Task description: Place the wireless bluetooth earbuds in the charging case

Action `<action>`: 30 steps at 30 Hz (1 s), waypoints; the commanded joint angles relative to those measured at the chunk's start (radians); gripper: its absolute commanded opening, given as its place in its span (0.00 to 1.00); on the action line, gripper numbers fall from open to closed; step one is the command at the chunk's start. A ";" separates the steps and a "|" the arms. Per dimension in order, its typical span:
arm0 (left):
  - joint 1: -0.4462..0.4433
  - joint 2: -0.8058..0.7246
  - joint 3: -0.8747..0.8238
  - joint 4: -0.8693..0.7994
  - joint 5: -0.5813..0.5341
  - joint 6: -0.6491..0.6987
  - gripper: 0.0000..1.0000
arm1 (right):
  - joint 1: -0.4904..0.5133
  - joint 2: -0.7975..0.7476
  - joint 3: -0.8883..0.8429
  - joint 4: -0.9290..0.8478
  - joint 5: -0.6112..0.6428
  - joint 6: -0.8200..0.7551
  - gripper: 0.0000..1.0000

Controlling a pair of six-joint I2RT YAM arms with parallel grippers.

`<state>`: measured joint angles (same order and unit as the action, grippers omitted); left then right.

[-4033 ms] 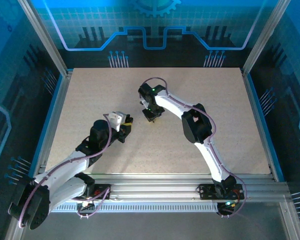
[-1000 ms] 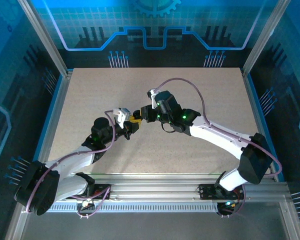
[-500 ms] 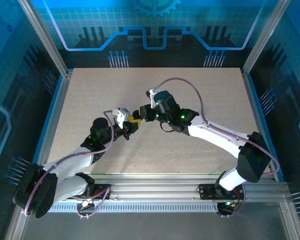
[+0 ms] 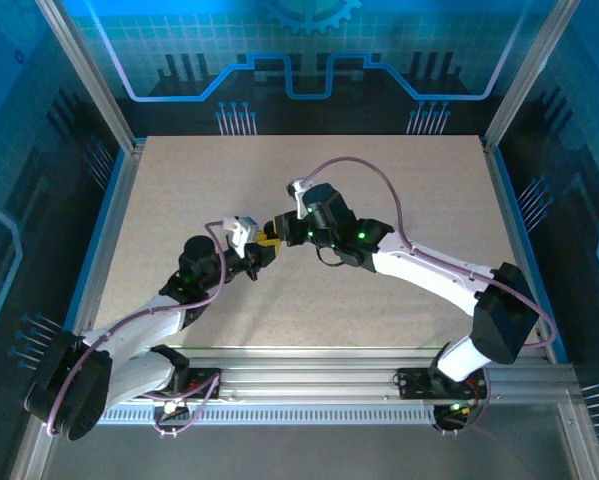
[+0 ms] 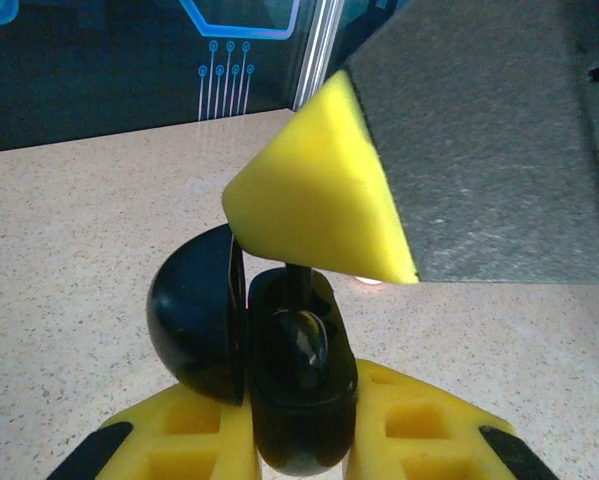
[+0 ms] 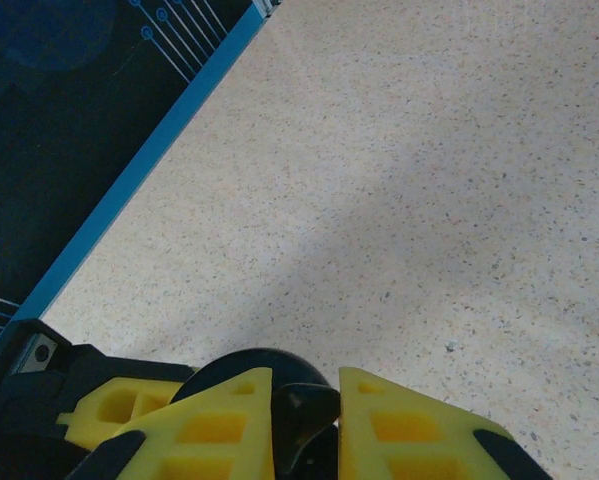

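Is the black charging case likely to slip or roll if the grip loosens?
Probably slippery: the charging case looks glossy and rounded in the left gripper. Released, it would drop. Its open lid may swing if pushed.

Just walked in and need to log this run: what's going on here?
The left gripper holds an open black charging case, lid swung aside. The right gripper, shut on what looks like a black earbud, has its tip right over the case's cavity. Whether the earbud is seated can't be told.

The left gripper [image 4: 263, 248] and right gripper [image 4: 282, 229] meet tip to tip. They hang over the middle of the tan table [image 4: 179, 180].
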<state>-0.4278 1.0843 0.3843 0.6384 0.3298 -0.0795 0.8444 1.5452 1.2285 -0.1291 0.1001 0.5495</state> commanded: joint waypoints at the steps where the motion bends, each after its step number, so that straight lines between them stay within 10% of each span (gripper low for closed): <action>1: 0.006 -0.028 0.004 0.017 -0.012 0.006 0.12 | 0.025 0.013 0.022 -0.026 0.008 -0.017 0.19; 30: 0.006 -0.039 0.010 -0.007 -0.018 0.018 0.12 | 0.042 0.020 0.026 -0.029 -0.011 0.021 0.29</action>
<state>-0.4278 1.0679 0.3847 0.6025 0.3130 -0.0765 0.8825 1.5757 1.2682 -0.1894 0.1566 0.5362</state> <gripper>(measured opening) 0.191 0.286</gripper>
